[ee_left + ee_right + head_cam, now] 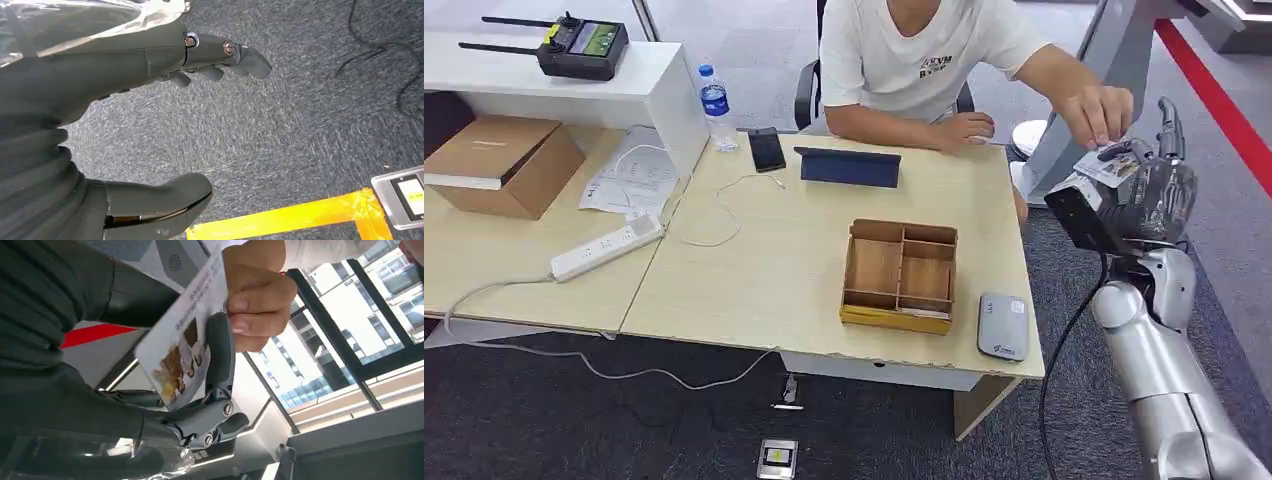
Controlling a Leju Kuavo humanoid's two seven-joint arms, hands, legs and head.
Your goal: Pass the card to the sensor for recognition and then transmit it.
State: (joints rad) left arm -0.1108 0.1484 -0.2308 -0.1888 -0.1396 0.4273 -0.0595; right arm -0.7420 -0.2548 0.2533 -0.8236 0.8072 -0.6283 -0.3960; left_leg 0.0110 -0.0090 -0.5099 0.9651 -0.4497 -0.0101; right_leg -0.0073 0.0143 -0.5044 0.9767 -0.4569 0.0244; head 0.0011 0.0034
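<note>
Here, beside the wooden table [754, 280] (grey carpet [574, 420] below), right hand [1152, 195] fingers [220, 352] pinch the card [182, 347].

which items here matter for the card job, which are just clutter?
Job:
card, held in the right hand and pinched by the person's hand
grey sensor pad on the table edge

Clutter:
compartment box
tablet
phone
water bottle
power strip
cardboard box
</note>
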